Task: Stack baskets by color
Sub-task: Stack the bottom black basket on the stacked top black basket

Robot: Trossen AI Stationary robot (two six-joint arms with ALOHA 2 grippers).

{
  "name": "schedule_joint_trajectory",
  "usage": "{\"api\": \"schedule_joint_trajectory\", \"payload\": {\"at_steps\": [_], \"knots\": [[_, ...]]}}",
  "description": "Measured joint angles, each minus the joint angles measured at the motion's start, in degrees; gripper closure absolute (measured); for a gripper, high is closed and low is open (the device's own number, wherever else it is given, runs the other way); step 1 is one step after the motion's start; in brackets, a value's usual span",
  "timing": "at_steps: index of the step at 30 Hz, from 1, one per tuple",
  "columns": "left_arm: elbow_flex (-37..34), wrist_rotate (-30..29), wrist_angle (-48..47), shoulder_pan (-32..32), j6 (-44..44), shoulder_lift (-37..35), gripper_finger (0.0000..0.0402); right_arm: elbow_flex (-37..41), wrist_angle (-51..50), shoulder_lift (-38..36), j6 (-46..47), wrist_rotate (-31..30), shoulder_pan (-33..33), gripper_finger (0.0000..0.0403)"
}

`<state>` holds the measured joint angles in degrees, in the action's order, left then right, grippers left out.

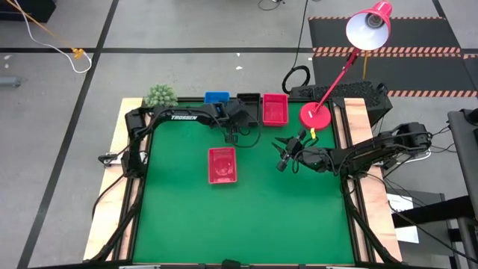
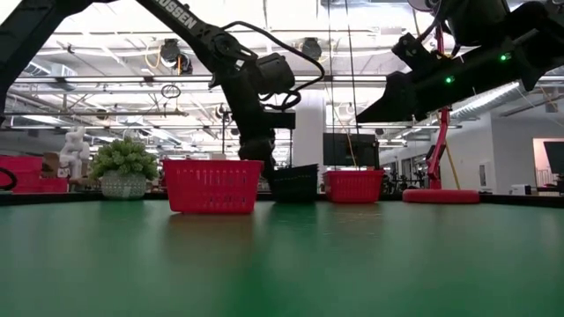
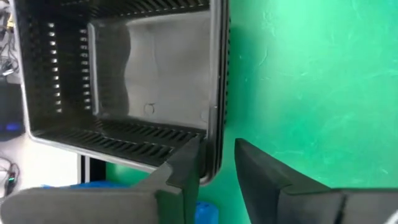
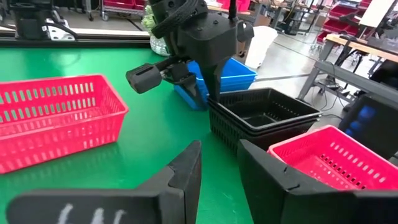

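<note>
A nested stack of black baskets (image 4: 264,118) stands at the table's far edge, between a blue basket (image 1: 216,97) and a red basket (image 1: 275,108). Another red basket (image 1: 222,164) sits alone on the green mat mid-table. My left gripper (image 3: 217,146) is open and reaches down at the black stack's corner nearest the blue basket. One finger is inside the top basket and one outside its wall. My right gripper (image 1: 282,157) hovers open and empty above the mat, right of centre. My left gripper straddles the top black basket's wall (image 3: 214,134) near a corner, slanting down from above. A strip of green mat shows between the outer finger (image 3: 255,168) and the wall. Whether the inner finger (image 3: 186,165) touches the wall I cannot tell.
A red lamp base (image 1: 316,116) with its slanted stem stands right of the far red basket. A small green plant (image 1: 160,96) is at the far left corner. The near half of the mat (image 1: 246,224) holds no objects.
</note>
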<state>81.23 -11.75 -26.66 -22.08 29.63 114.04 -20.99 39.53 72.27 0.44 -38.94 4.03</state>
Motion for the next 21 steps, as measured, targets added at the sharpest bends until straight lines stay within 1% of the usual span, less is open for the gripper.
{"api": "schedule_joint_trajectory", "payload": {"at_steps": [15, 18, 21], "knots": [[-0.02, -0.32, -0.04, 0.78, -4.1, -0.02, 0.0376, 0.0, -0.76, 0.0, 1.49, -0.02, 2.34, 0.0303], [-0.02, -0.37, -0.06, 1.1, -3.81, -0.02, 0.0377, 0.0, -0.79, 0.0, 1.93, -0.02, 2.97, 0.0303], [-0.02, -0.7, 0.17, 1.23, -3.8, -0.02, 0.0364, 0.0, -0.79, 0.0, 2.53, -0.07, 3.87, 0.0303]]}}
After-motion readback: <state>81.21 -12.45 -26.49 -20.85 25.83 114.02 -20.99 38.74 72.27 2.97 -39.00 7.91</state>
